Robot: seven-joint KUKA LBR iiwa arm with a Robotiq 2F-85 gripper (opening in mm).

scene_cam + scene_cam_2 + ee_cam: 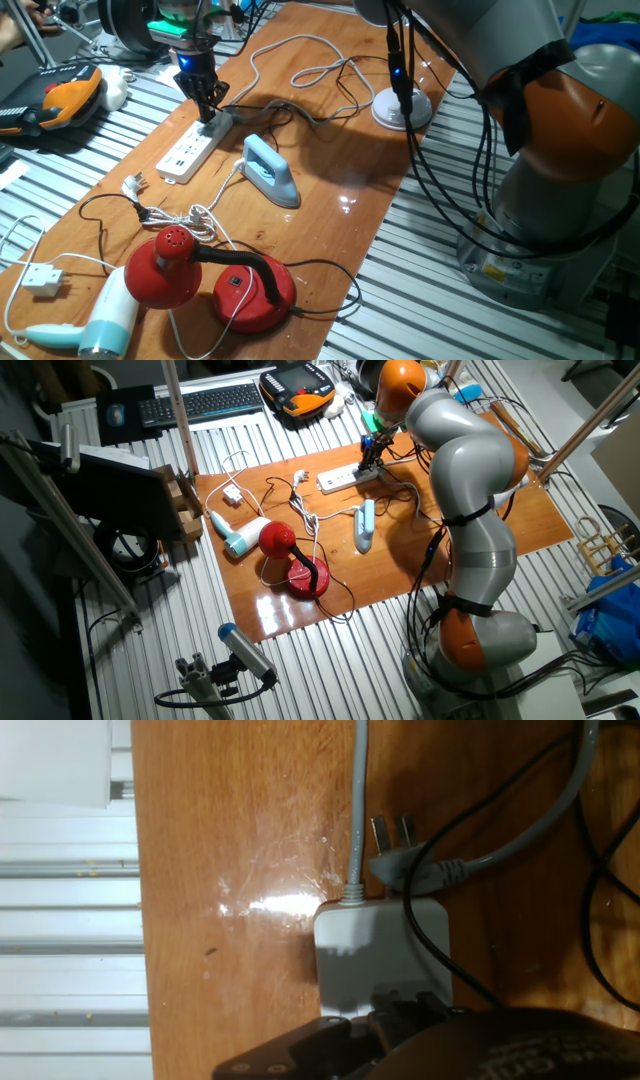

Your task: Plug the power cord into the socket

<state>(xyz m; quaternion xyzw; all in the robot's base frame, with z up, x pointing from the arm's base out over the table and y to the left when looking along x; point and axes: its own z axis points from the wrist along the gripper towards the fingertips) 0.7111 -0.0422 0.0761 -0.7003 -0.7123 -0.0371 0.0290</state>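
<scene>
Claw [207,112] sits low over the far end of the socket [192,151], fingers close together, apparently pinching the small black plug of the power cord [262,106] down into an end outlet; the hand view is blocked by the claw body, so a firm grip can't be confirmed. Cord trails right across the counter [330,215] with slack, so no tug on the plug. Socket lies flat, its own grey lead exiting the far end. Light-blue iron [270,171] just right of the socket; red lamp [205,276] nearer.
</scene>
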